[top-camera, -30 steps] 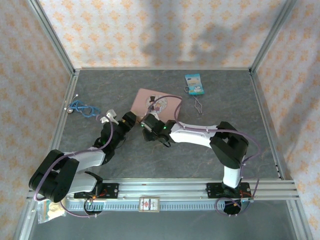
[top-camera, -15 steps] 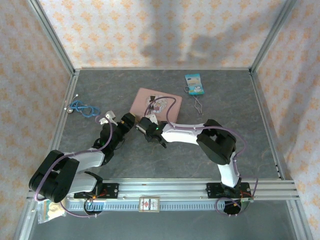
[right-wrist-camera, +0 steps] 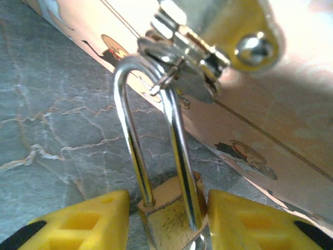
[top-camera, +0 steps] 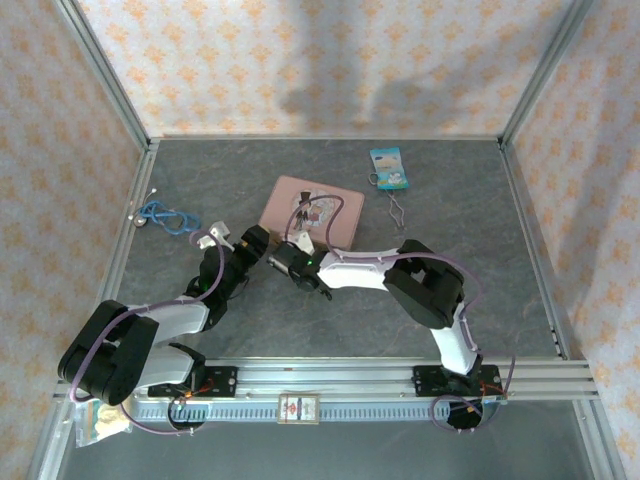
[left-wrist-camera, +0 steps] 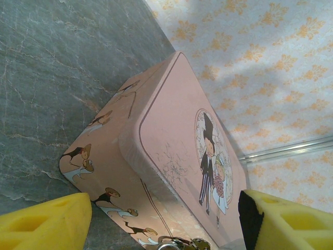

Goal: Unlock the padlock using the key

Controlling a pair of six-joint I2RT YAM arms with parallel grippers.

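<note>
Zero steps finished: padlock (right-wrist-camera: pixel 161 219) looks locked, shackle through hasp (right-wrist-camera: pixel 208 36) of pink tin (left-wrist-camera: pixel 171 135). My right hand (right-wrist-camera: pixel 166 224) narrow, fingers flanking brass body; cannot tell if gripping. Left hand (left-wrist-camera: pixel 166 224) wide, empty. Key fetch, insertion, turn all left

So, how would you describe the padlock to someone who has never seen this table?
Find the pink tin with the cartoon couple on its lid, lying on the grey table. A silver hasp sits on its side facing the arms, and the padlock is hooked through it by a thin silver shackle. Unlike the tin, it is a tiny brass-gold block.
</note>
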